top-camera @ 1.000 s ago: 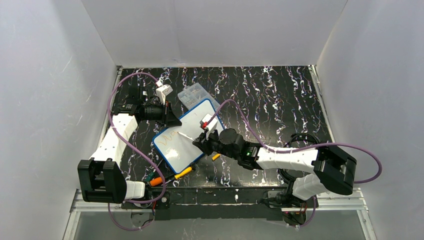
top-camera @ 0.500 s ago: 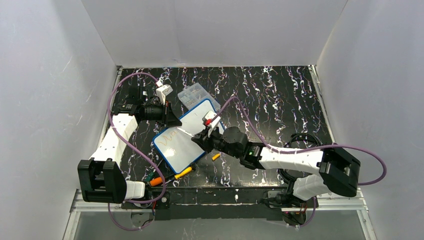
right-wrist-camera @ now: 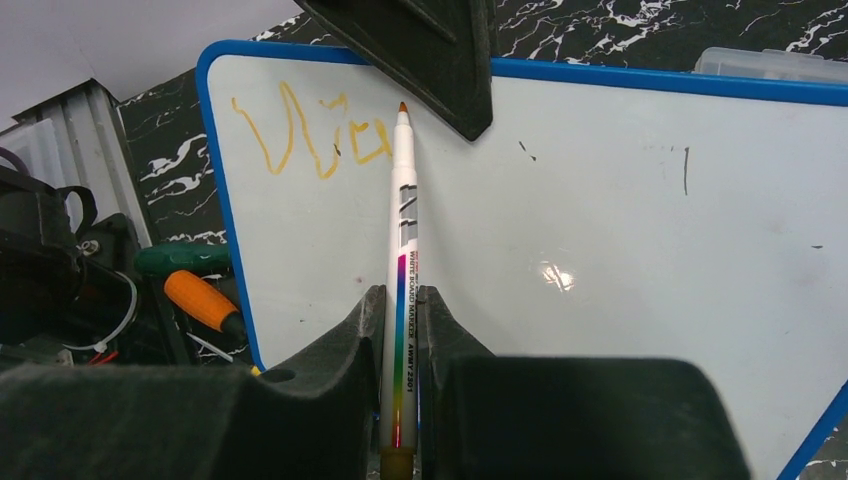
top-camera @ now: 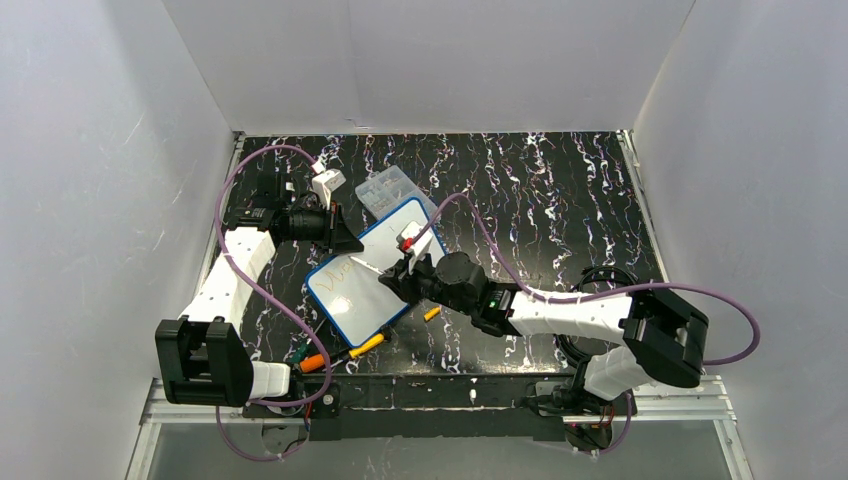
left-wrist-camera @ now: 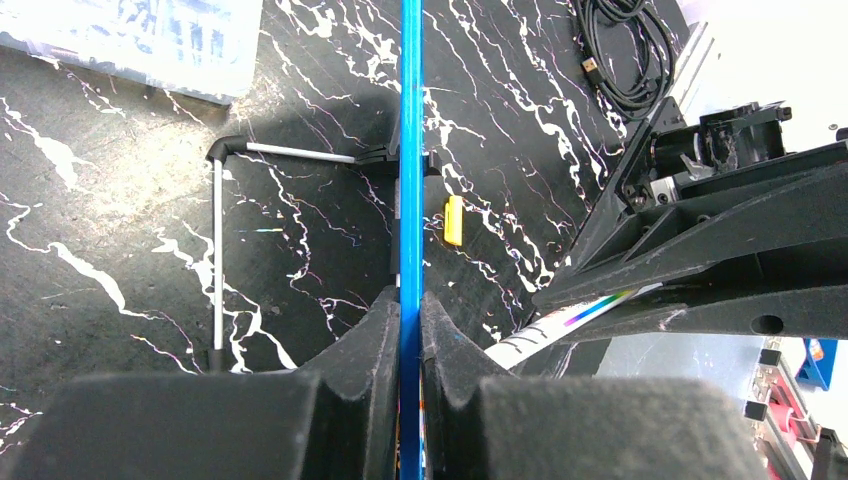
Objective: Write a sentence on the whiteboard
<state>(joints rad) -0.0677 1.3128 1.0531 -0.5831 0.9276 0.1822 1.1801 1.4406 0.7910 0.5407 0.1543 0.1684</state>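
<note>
Whiteboard with one orange scrawl; one marker between right fingers.

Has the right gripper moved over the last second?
Yes. The right gripper, shut on the marker, has risen slightly over the whiteboard, whose blue rim stays put beside the clear box.

Plain white walls box in a black, white-veined marble-pattern table

Glossy smooth whiteboard; matt black marble-pattern table; plastic marker.
</note>
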